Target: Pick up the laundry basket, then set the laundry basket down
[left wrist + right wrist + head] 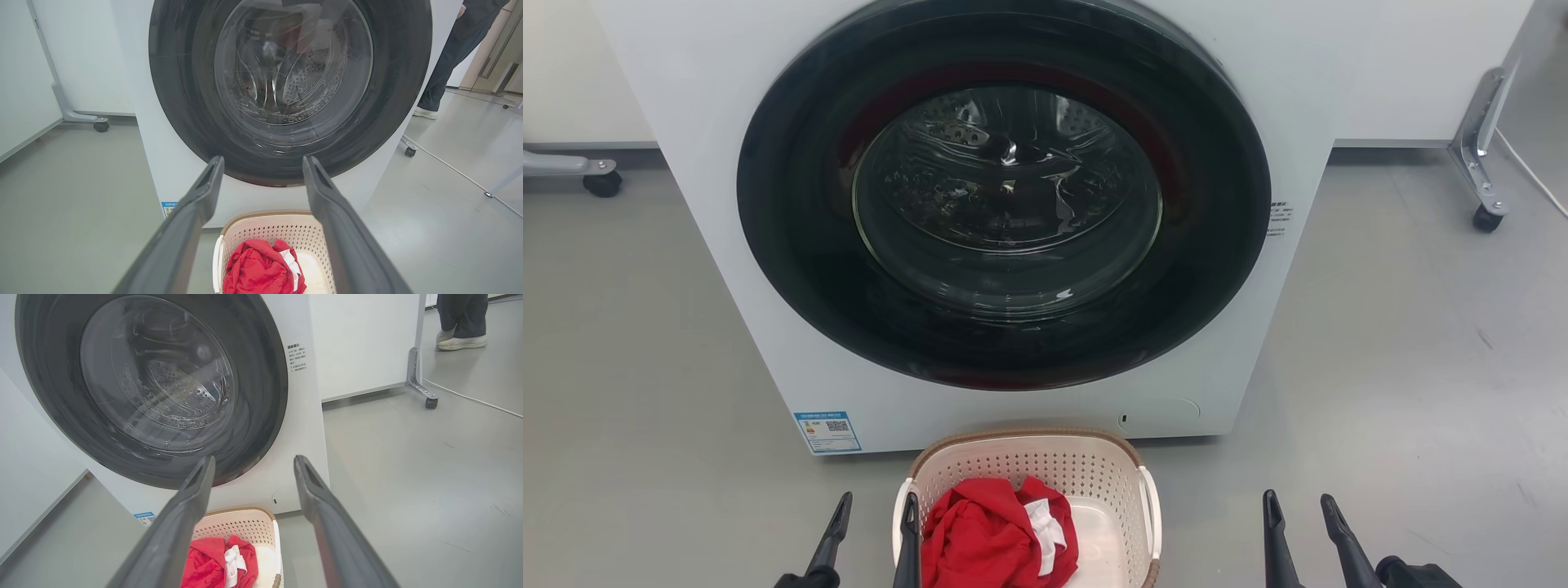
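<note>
The laundry basket [1029,469] stands on the grey floor [1405,367], directly before me and just in front of the base of a white washing machine [1298,122]. I cannot tell whether the basket's far brown rim touches the machine. A red garment [984,535] with a bit of white cloth [1044,527] lies heaped in the left half of the basket, and the right half of its bottom is bare.

My left jaws are spread wide and hold nothing. In the head view the outer finger [837,523] is over bare floor left of the basket, and the inner finger [909,535] lines up with the basket's white left handle [898,510]. I cannot tell whether it touches.

My right jaws are also apart, by the same gap, and hold nothing. They are over open floor well to the right of the basket's right handle [1152,510].

The machine's round dark door [1005,196] is closed. Bare floor runs along both sides of the basket and machine. At the far right a wheeled metal foot [1482,163] and a white cable [470,398] sit on the floor. Beyond them, in the wrist views, stand a person's legs [449,61].
</note>
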